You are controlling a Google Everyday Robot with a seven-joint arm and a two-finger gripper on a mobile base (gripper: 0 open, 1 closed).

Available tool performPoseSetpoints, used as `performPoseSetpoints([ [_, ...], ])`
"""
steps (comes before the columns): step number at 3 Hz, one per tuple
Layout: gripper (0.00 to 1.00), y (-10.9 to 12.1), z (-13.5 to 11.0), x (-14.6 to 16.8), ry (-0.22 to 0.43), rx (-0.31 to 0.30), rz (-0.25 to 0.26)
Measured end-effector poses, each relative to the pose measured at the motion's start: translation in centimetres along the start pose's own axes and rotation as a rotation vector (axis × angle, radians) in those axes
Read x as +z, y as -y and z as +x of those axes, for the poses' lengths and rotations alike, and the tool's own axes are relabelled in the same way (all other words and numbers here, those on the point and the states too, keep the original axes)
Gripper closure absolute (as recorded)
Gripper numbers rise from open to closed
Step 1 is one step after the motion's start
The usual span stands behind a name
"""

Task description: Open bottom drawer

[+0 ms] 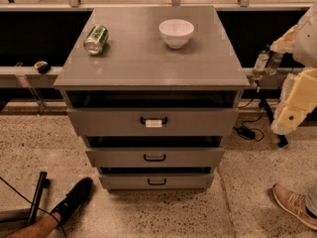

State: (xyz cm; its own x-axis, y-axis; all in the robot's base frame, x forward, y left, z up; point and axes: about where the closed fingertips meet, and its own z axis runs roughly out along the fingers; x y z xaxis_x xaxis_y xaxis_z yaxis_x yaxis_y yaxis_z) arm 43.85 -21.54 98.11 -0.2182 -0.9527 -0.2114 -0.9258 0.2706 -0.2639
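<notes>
Gripper (266, 63) hangs just right of the cabinet (143, 58), well above the level of its top. It is fully open. The bottom drawer (157, 181) sits well apart, down and left, at the floor.

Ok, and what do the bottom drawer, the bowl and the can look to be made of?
Bottom drawer: matte grey flat front, probably painted metal or laminate. Its handle: black loop, metal or plastic. Bowl: glossy white, likely ceramic or plastic. Can: shiny silver end and green printed side, so thin metal. The gripper hangs right of the cabinet, touching none of them.
</notes>
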Motion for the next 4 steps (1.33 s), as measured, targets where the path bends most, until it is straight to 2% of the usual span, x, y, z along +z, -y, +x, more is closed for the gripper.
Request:
performPoseSetpoints([
  [1,0.0,0.0,0.0,0.0,0.0,0.0,0.0],
  [2,0.0,-0.4,0.1,2.3,0.087,0.018,-0.01],
  [3,0.0,-3.0,-0.6,8.0,0.186,-0.018,-0.036],
  [4,0.0,-3.9,-0.6,11.1,0.191,-0.019,-0.032],
])
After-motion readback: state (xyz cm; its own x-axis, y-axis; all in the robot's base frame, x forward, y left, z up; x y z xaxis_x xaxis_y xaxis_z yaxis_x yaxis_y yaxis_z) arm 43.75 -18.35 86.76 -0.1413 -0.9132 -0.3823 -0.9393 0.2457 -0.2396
